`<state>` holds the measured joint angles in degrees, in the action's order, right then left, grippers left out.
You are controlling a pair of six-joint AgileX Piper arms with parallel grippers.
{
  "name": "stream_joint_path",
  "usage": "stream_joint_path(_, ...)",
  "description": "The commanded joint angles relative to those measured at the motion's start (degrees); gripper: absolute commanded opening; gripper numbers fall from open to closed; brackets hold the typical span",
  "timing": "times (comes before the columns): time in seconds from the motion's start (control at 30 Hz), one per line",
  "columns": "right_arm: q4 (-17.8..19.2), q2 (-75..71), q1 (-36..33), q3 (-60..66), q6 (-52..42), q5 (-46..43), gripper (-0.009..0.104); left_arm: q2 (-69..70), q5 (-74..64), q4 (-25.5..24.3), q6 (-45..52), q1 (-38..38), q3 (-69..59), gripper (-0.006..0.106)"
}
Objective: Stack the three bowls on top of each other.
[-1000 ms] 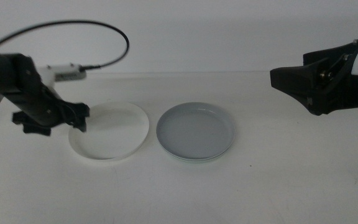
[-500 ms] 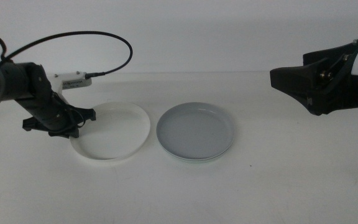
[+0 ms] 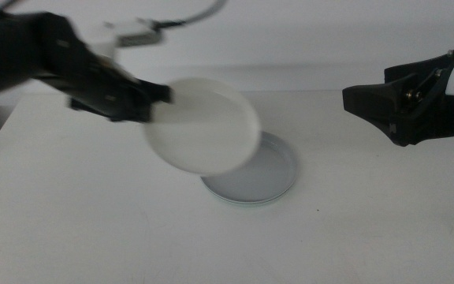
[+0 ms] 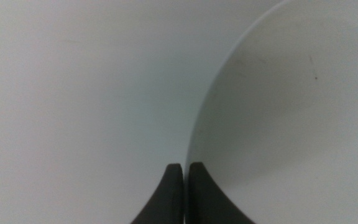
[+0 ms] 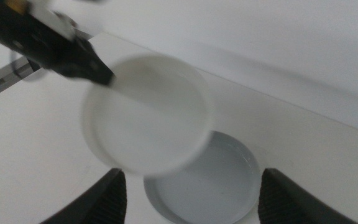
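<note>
My left gripper [image 3: 160, 99] is shut on the rim of the white bowl [image 3: 203, 126] and holds it tilted in the air, over the left part of the grey bowl [image 3: 270, 170]. The grey bowl lies on the table, and the pale mint green bowl's rim [image 3: 243, 203] shows under its front edge. In the left wrist view the jaws [image 4: 185, 171] pinch the white bowl's edge [image 4: 291, 112]. My right gripper [image 3: 361, 106] is open and empty, raised at the right. Its wrist view shows the white bowl [image 5: 145, 112], the grey bowl [image 5: 219, 180] and the left gripper [image 5: 98, 71].
The white table [image 3: 93, 221] runs to a pale back wall. The left arm's cable [image 3: 187, 17] loops above the arm at the back left.
The left gripper has lifted the white bowl off the table and carried it up and to the right, over the grey bowl's left part. The right arm has not moved.
</note>
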<state>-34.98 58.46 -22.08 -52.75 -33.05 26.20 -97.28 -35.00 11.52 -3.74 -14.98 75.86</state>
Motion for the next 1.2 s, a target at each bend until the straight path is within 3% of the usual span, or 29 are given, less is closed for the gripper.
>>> stream_joint_path(0.0, -0.9, -1.0, 0.0, -1.2, -0.7, -3.3, 0.054, -0.3, 4.4, 1.1, -0.9, -3.0, 3.3, 0.000)
stream_joint_path(0.5, -0.9, -1.0, 0.0, -1.2, -0.7, -3.4, 0.054, -16.5, 7.3, 1.2, -0.1, -7.3, 14.7, 0.004)
stream_joint_path(0.6, -0.9, -1.0, 0.0, -1.2, -0.7, -3.4, 0.054, -16.7, 7.1, 1.2, 1.8, -7.3, 14.7, 0.021)
stream_joint_path(0.83, -0.9, -1.0, 0.0, -1.2, -0.7, -3.4, 0.054, -12.2, 5.0, -0.6, 5.1, -6.3, 14.8, 0.090)
stream_joint_path(0.93, -0.9, -1.0, 0.0, -1.2, -0.7, -3.4, 0.054, -6.6, 3.0, -2.8, 5.2, -3.3, 14.9, 0.102)
stream_joint_path(1.17, -0.9, -1.0, 0.0, -1.2, -0.7, -3.4, 0.054, 6.1, 4.5, -3.4, 5.1, 2.5, 14.9, 0.102)
